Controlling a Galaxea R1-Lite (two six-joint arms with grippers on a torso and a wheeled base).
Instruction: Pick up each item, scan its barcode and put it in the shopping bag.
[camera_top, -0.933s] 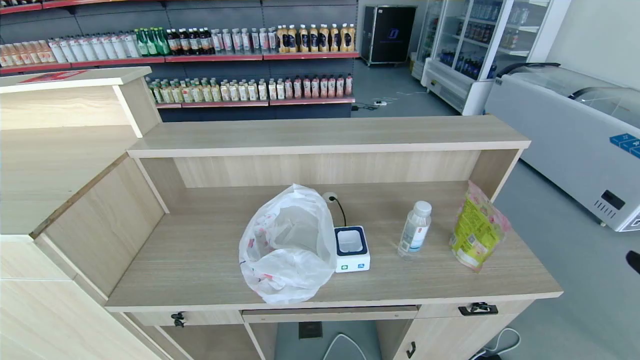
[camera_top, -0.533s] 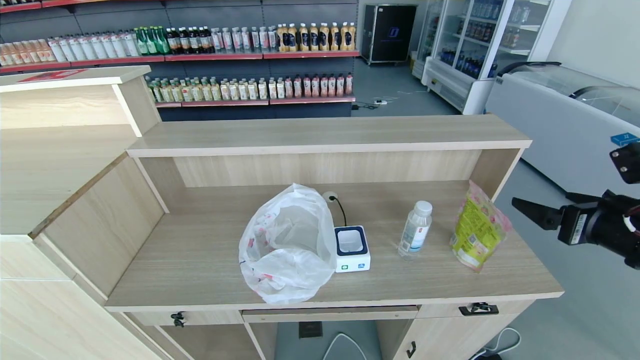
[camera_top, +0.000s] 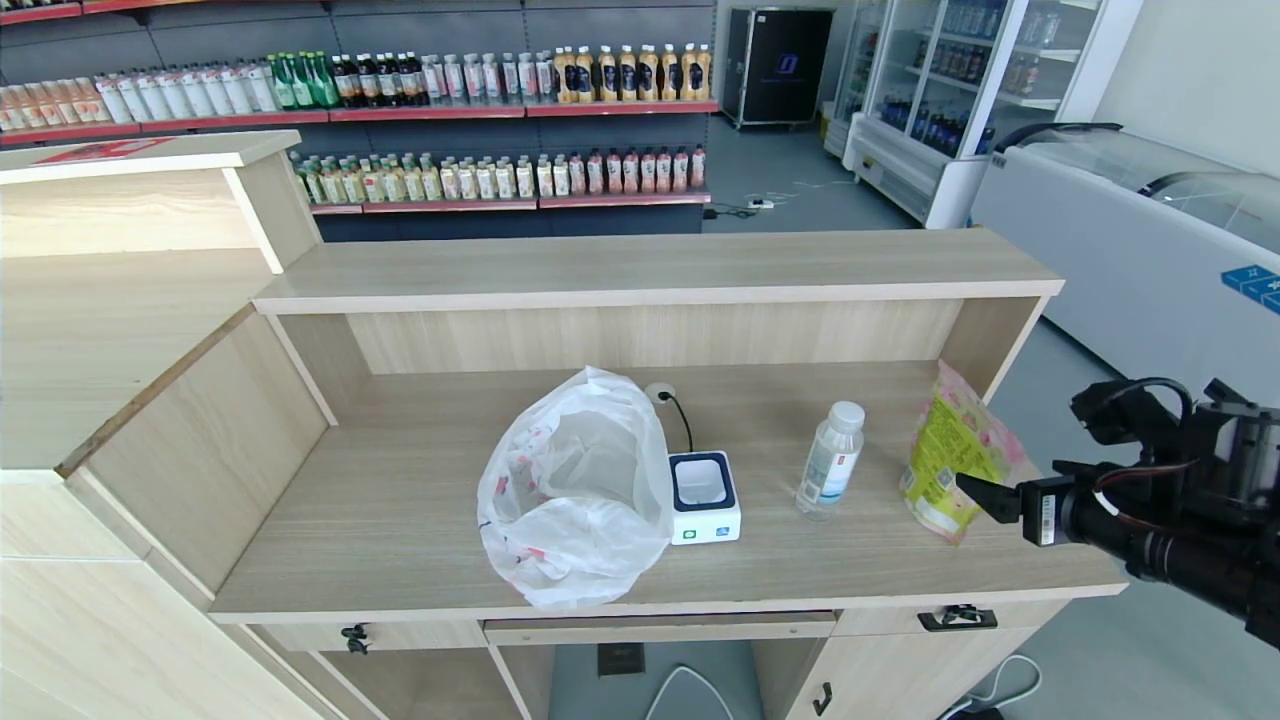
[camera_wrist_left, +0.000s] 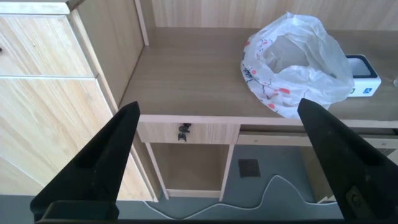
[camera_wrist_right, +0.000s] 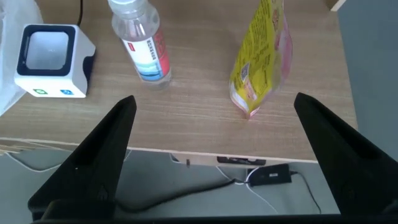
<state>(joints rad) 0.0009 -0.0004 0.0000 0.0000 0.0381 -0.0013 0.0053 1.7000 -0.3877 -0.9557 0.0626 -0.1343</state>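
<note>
Right gripper (camera_wrist_right: 214, 102) just swung in from the right, fingers wide, now just beside the pouch (camera_top: 955, 465) standing at the counter's (camera_top: 400, 520) right end, so pouch looks like first pick; left gripper (camera_wrist_left: 219, 107) also wide, back off the counter's front.

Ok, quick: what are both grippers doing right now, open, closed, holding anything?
Left gripper: open, holding nothing.
Right gripper: open, holding nothing.
</note>
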